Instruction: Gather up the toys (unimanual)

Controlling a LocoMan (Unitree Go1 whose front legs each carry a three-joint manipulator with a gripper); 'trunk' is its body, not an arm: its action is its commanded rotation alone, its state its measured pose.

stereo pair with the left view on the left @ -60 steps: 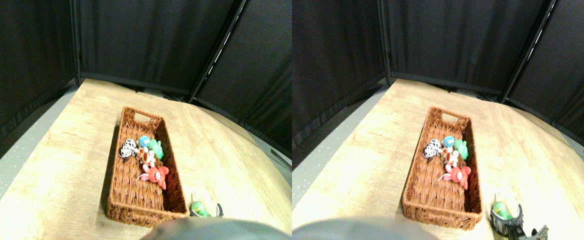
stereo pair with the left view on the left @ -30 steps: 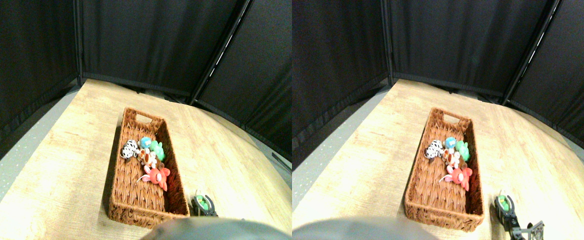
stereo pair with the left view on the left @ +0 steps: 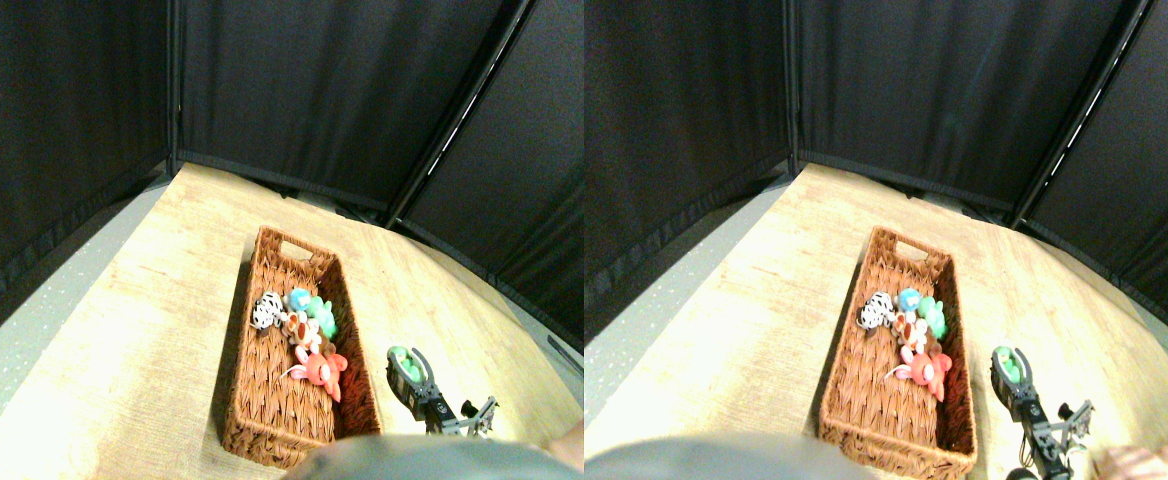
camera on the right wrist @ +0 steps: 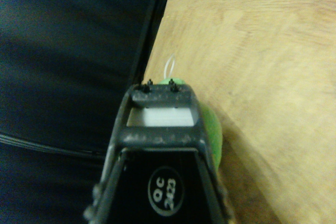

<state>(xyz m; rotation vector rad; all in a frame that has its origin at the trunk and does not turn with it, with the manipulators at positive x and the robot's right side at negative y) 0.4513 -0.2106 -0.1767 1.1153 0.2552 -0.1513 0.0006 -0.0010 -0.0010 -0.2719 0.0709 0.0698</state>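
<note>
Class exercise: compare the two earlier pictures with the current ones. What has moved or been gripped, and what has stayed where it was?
The tool, holding the green toy, has risen further into view beside the basket, with more of its arm showing. The whole picture has also shifted, so the camera moved. A person's hand has come into the bottom right corner. The other toys stayed piled in the basket, which has not moved on the table.

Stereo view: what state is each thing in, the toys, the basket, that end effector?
Green toy: clamped in the end effector, beside the basket, outside it.
Right end effector: shut on the green toy.
Wicker basket: upright on the table, open-topped.
Toys in basket: heaped across its width.
</note>
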